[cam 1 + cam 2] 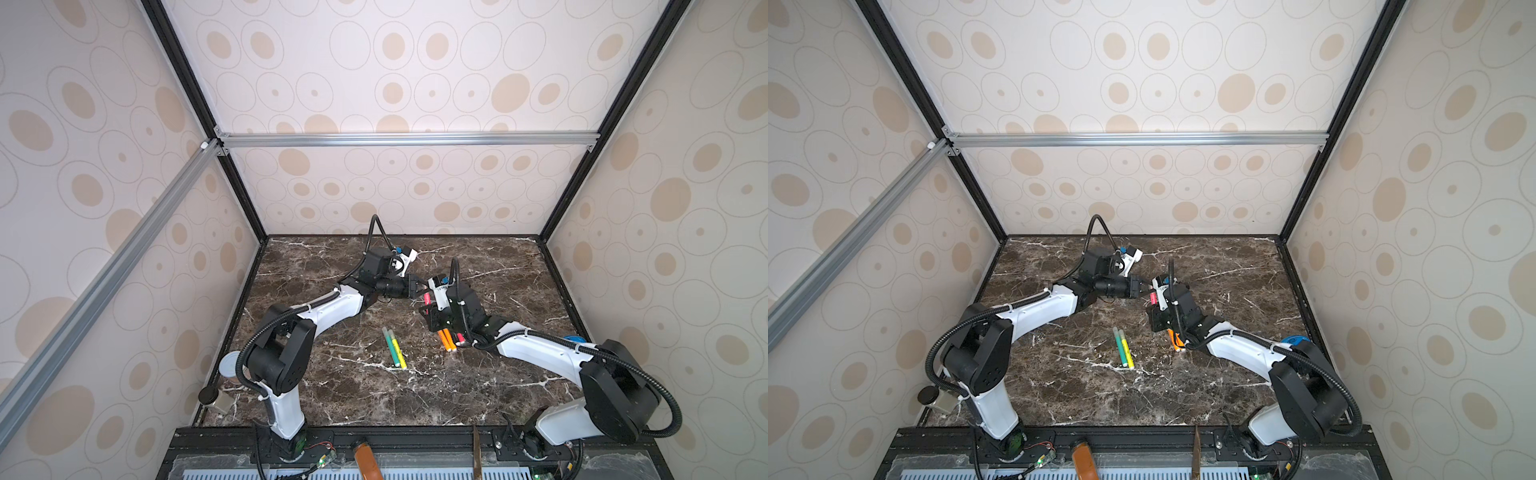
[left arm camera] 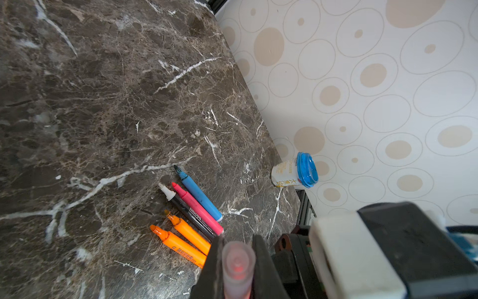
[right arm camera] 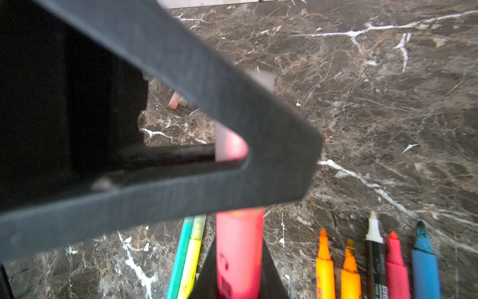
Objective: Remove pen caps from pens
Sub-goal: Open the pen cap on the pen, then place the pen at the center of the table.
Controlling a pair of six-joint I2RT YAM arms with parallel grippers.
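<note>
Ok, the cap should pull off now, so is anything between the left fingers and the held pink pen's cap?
Nothing visible: the left fingers are shut on the cap, and the right fingers hold the pink pen.

The right claw (image 3: 239,242) grips the pink pen (image 3: 239,264) while the left claw (image 3: 274,163) pinches its pale cap (image 3: 229,146).

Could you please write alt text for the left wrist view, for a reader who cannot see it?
The left end effector is shut on a translucent pen cap with a red tip inside. Beyond it, five uncapped pens lie on the marble table: two orange, black, pink, blue.
</note>
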